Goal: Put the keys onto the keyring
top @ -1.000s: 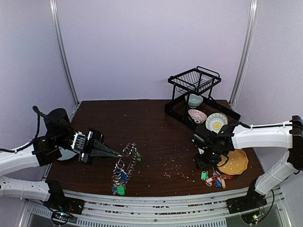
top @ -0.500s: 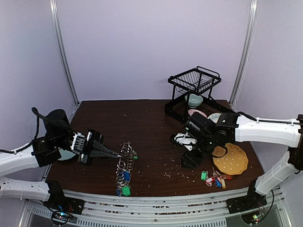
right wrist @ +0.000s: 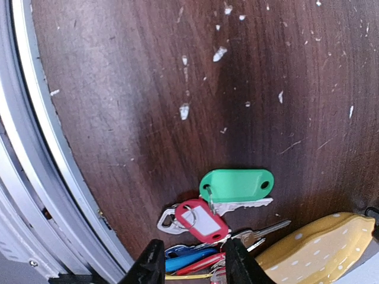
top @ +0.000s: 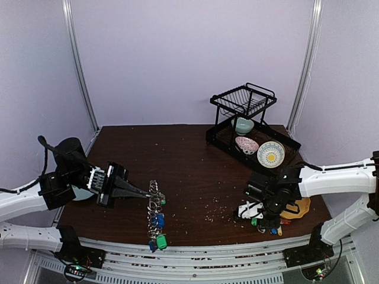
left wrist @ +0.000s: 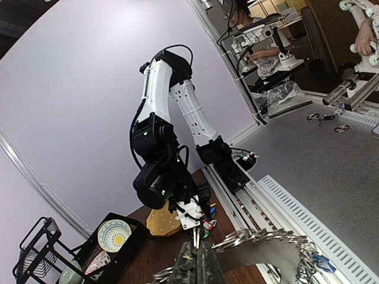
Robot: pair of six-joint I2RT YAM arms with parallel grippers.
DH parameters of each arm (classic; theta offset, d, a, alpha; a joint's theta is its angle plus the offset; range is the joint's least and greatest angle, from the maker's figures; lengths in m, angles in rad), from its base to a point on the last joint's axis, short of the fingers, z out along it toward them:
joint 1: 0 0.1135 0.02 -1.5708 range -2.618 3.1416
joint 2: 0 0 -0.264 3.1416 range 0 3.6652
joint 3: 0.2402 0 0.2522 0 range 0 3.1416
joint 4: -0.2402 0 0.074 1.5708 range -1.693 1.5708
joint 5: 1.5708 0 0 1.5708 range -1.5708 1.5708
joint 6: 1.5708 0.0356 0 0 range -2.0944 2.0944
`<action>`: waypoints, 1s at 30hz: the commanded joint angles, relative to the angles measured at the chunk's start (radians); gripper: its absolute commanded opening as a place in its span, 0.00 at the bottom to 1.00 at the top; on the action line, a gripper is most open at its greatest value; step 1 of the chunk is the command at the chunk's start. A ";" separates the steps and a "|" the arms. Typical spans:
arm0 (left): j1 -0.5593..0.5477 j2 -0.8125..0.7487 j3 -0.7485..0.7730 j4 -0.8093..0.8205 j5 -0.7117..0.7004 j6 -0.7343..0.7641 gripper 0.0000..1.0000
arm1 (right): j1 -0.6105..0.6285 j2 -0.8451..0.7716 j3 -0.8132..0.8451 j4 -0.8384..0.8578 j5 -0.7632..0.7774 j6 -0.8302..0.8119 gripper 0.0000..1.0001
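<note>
Left hand (top: 145, 193) clamped shut on keyring (top: 156, 205), right hand (right wrist: 194, 261) part open low over loose keys (right wrist: 237, 184) on worktop (top: 189, 157), gripping nothing

Lilac walls (top: 189, 59) surround a dark brown, crumb-flecked wooden table (top: 177, 148).

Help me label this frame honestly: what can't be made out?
- Right wrist: the loose keys, lower part behind the right hand and cut by the bottom edge.
- Top: what hangs on the keyring, too small to count.
- Left wrist: where the left hand grips, cut by the bottom edge.
</note>
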 commanded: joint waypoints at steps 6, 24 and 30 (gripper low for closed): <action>0.001 -0.011 0.001 0.044 -0.028 0.009 0.00 | -0.022 0.032 -0.034 0.144 0.041 -0.070 0.26; 0.001 -0.008 -0.002 0.040 -0.053 0.019 0.00 | -0.039 0.086 -0.055 0.107 0.008 -0.099 0.15; 0.001 -0.009 -0.003 0.040 -0.056 0.019 0.00 | -0.039 0.126 -0.036 0.098 0.004 -0.096 0.07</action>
